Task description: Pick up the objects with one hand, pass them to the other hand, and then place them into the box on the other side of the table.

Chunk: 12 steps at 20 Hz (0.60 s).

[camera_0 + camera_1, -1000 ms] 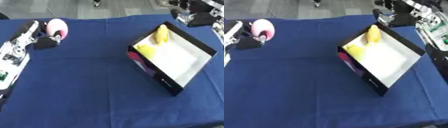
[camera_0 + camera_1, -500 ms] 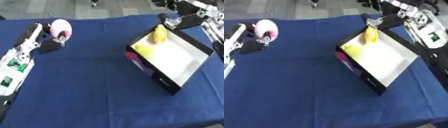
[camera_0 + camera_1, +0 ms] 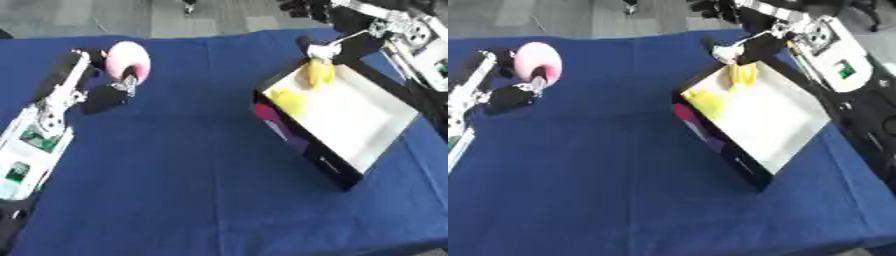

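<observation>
Two yellow pieces (image 3: 302, 87) already lie in the box (image 3: 385, 120), while the left hand (image 3: 109, 82) curls around the pink object (image 3: 129, 59) at the surface's far-left, handover pending, and the right hand (image 3: 737, 50), hovering by the box's far corner, I cannot tell.

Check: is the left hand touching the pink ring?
Touching. In the left eye view the left hand has its fingers curled round the pink ring, with no gap between them on the blue cloth.

A table (image 3: 184, 165) covered in dark blue cloth carries a black-walled, white-floored box (image 3: 350, 107) at right and a pink ring-shaped object (image 3: 129, 59) far left.
</observation>
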Tool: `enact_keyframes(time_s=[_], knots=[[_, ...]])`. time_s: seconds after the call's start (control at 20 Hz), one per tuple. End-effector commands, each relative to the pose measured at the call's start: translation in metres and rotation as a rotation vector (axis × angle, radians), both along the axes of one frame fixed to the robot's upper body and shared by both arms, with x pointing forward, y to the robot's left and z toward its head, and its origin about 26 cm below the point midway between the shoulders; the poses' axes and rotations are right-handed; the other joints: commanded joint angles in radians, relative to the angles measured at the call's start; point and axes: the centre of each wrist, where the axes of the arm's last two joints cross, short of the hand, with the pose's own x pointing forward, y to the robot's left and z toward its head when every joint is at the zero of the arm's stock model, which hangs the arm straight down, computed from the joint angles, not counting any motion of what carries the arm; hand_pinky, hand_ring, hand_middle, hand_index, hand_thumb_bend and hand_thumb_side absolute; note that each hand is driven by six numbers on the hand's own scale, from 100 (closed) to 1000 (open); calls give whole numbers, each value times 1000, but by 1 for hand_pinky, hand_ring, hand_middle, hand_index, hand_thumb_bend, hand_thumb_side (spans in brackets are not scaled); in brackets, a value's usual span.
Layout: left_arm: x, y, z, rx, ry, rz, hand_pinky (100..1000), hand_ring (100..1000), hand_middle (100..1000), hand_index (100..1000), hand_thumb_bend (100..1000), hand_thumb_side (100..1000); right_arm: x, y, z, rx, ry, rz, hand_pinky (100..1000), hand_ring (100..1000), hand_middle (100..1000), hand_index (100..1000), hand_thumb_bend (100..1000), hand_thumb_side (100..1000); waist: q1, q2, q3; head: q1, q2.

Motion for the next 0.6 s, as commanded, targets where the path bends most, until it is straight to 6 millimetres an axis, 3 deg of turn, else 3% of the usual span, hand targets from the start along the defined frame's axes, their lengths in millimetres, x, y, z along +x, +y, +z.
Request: enact_keyframes(time_s=[0.05, 0.6], knots=[[-3, -8, 10, -9, -57, -37, 808, 768, 650, 609, 100, 387, 1, 0, 11, -35, -32, 7, 1000, 1000, 1000, 1000, 100, 123, -13, -6, 5, -17, -2], [-11, -32, 6, -30, -105, -113, 806, 762, 646, 607, 100, 397, 8, 10, 8, -92, -25, 46, 1000, 1000, 1000, 1000, 100, 119, -17, -1, 37, -57, -2]])
